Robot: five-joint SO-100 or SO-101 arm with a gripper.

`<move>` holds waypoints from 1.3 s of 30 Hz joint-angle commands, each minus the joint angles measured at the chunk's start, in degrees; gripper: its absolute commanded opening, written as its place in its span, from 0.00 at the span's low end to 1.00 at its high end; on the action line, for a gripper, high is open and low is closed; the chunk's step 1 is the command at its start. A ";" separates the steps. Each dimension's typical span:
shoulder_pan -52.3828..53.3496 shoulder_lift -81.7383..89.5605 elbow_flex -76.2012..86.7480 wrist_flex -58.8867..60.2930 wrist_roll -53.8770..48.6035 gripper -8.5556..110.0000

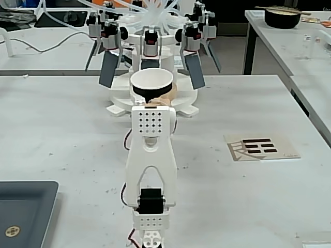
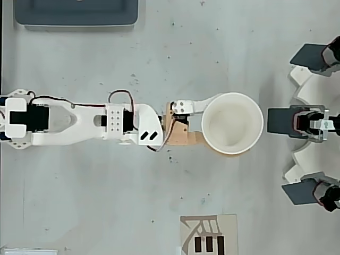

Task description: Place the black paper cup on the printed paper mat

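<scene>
**Cup held, mat off to the side**

Nearest in the fixed view: grey tray (image 1: pixel 23 209), clear of everything. Farther on, gripper (image 2: pixel 215 122) closed around black paper cup (image 1: pixel 151 85), fingers hugging its sides just below the rim. Risk of crushing or tipping on the swing toward printed mat (image 1: pixel 262 147), well apart to the right. Both views: white inside, empty, grip at the near side. Only fixed: black wall, and possibly lifted, hard to tell.
</scene>
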 commanded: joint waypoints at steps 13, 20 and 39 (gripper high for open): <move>1.49 0.79 0.09 -0.70 -0.88 0.17; 1.41 3.34 1.67 -0.88 -0.88 0.17; 1.58 21.71 19.69 -0.44 1.76 0.17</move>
